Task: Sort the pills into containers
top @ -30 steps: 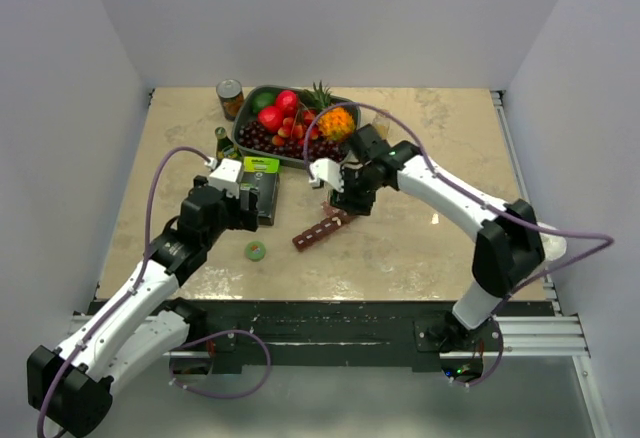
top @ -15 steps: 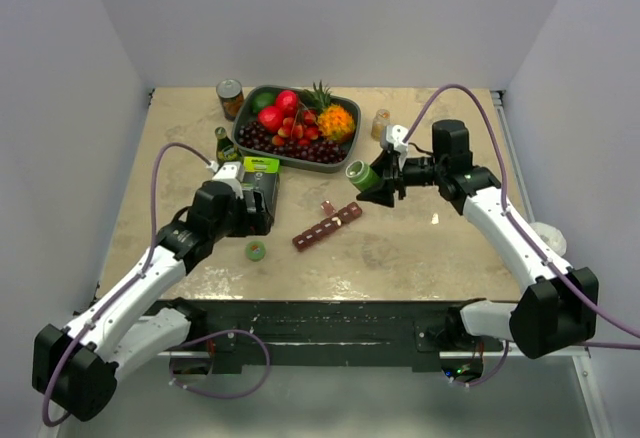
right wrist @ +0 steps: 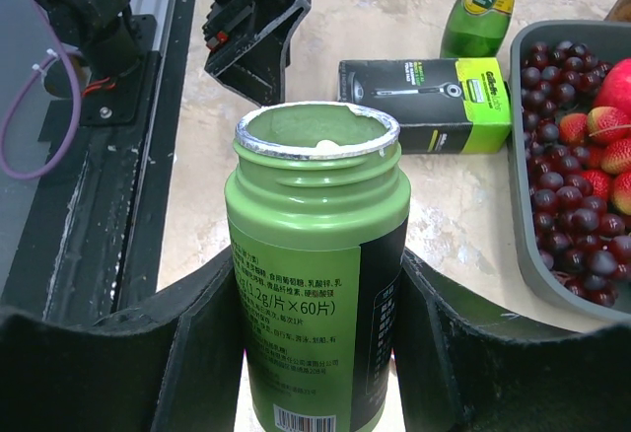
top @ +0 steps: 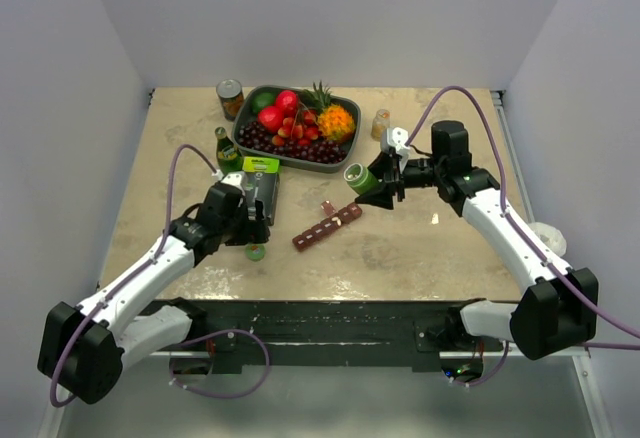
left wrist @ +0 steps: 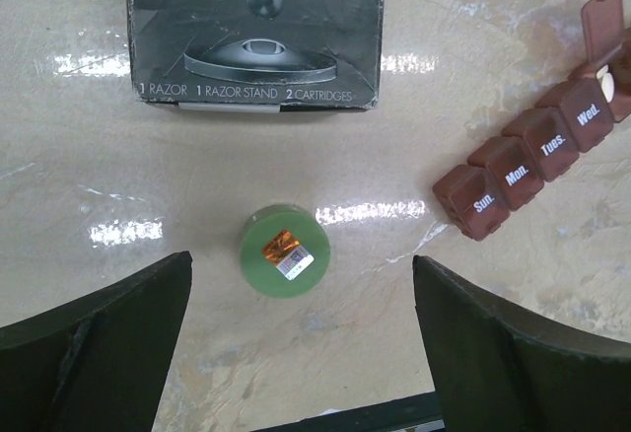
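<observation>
On the marble-patterned table between the two arms, the maroon pill organiser [top: 327, 228] lies at an angle, its near end pointing toward the left arm. In the left wrist view its lids marked Sun., Mon., Tues. and Wed. are shut, while a lid [left wrist: 601, 18] further along stands up, and something pale, probably a pill, shows in that open compartment.

The right gripper [top: 385, 183] is clamped around the body of a green pill bottle [right wrist: 320, 274] and holds it off the table, just beyond the organiser's far end. The bottle has no cap and is held roughly upright with its mouth facing up, not tipped for pouring pills out over the open compartment. A pale shape sits just inside the rim, so the bottle seems not to be empty.

The left gripper [left wrist: 303, 284] hangs over the bottle's green cap [left wrist: 284, 251] with its jaws spread wide. The cap rests flat on the table, framed between the fingers but apart from both. It lies near the organiser's Sunday end and just in front of the black-and-green razor box [left wrist: 256, 28], clear of the open compartment.

The fruit tray [top: 237, 133], a green glass bottle [right wrist: 483, 3] and a tin can [top: 230, 98] stand at the back, well apart from the work.

Sorting looks to be at an early stage.
</observation>
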Robot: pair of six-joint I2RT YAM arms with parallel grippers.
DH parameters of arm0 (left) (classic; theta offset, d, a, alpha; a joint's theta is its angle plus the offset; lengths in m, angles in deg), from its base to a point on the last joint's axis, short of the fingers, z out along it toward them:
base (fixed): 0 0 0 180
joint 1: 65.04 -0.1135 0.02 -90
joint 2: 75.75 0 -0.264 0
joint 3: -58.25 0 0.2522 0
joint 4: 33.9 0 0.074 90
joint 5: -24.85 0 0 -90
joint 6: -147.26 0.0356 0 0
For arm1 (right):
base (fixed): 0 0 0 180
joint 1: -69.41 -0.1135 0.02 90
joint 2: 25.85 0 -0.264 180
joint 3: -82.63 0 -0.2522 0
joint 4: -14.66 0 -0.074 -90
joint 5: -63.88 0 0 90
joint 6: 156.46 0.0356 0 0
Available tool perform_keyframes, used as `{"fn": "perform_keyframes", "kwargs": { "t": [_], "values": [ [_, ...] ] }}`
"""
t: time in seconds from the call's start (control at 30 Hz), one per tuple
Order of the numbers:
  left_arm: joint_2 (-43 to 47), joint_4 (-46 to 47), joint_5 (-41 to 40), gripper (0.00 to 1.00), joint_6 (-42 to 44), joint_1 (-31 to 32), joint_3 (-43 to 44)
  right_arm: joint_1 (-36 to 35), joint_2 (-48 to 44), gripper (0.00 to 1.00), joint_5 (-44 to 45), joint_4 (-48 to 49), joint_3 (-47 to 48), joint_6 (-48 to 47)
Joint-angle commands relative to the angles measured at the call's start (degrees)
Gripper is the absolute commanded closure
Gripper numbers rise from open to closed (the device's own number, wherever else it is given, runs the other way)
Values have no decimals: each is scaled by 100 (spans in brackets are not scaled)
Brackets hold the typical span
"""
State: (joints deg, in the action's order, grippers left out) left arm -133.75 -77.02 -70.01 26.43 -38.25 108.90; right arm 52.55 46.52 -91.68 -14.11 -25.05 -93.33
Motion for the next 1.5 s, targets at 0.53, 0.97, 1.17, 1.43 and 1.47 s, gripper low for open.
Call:
{"fn": "perform_keyframes", "kwargs": {
  "t": [0.53,0.97,1.17,1.43,1.47],
  "values": [
    [-291,273,-173,2,253,46,-67,113,66,100,-97,7,129,-318],
    [-467,309,-120,2,297,72,-67,104,154,100,-80,-108,146,-424],
    [-607,308,-173,2,279,125,-67,113,171,100,-71,-152,164,-477],
    [-967,256,-243,6,201,204,-58,113,136,100,-62,-178,164,-521],
    [-1029,204,-287,7,174,230,-58,113,136,100,-62,-187,164,-521]
  ]
}}
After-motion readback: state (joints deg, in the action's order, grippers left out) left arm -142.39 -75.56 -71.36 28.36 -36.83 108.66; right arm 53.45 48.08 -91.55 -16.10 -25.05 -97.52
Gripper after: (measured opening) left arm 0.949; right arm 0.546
